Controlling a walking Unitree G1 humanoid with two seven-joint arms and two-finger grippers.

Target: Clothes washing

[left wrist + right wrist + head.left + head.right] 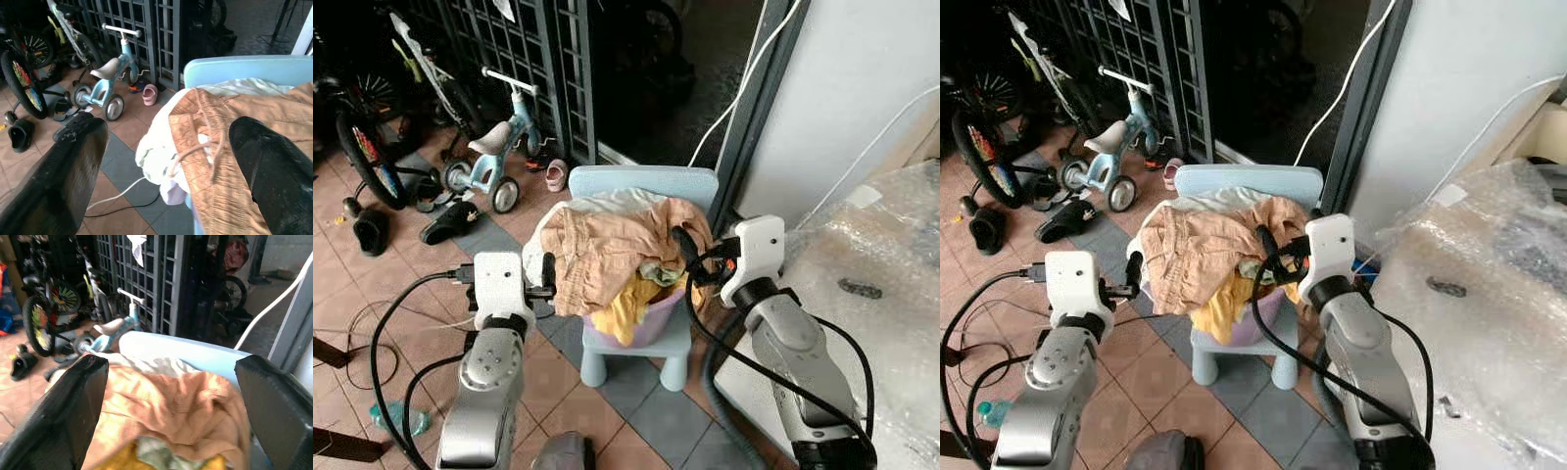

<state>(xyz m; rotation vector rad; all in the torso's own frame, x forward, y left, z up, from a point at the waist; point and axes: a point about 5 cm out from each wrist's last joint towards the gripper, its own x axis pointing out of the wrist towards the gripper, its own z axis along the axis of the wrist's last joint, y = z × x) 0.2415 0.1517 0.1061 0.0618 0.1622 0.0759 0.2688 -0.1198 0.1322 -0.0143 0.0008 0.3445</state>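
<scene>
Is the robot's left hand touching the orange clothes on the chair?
Cannot tell. In the left wrist view the left hand is open, one finger overlapping the orange clothes, but no contact or gap shows plainly. The eye views leave it unclear too.

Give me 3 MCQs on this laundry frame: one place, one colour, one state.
1. Where does the basket of clothes stand?
A. on the floor tiles
B. on the small chair
C. on the wrapped bundle at right

2. What colour is the big garment on top of the pile?
A. tan-orange
B. navy
C. black

3. How are the left gripper fingers?
A. shut on the garment
B. shut on a cable
C. open

Key: 1 B, the lilac basket rests on the light blue seat; 2 A, the tan cloth drapes over the heap; 3 C, the left wrist view shows a wide gap.
</scene>
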